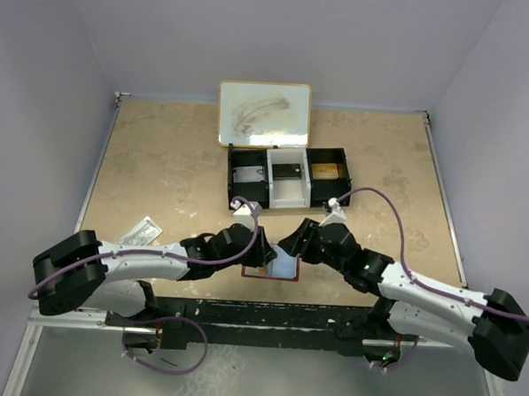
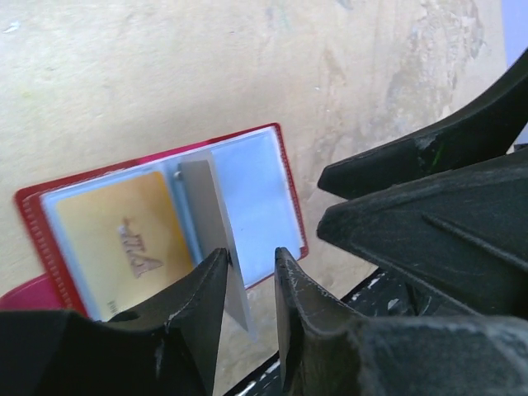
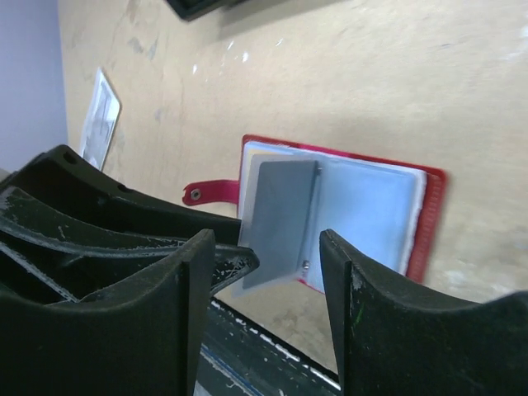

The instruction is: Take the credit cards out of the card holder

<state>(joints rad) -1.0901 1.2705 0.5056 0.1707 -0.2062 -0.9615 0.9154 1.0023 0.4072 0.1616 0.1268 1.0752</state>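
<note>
The red card holder (image 1: 277, 268) lies open on the table between both grippers. In the left wrist view the card holder (image 2: 285, 177) shows a gold card (image 2: 124, 239) in its left sleeve, and one grey-blue sleeve page (image 2: 202, 206) stands upright. My left gripper (image 2: 252, 252) is narrowly open around that page, which touches only the left finger. My left gripper (image 1: 263, 254) and right gripper (image 1: 290, 244) meet over the holder. My right gripper (image 3: 264, 239) is part open and empty above the holder (image 3: 371, 206), whose red tab (image 3: 210, 192) points left.
A long black tray (image 1: 240, 154) with a white middle holds cards behind the holder. A white board (image 1: 263, 114) leans at the back. A pale flat packet (image 1: 143, 232) lies at the left, and also shows in the right wrist view (image 3: 101, 120). A black rail (image 1: 267, 313) runs along the near edge.
</note>
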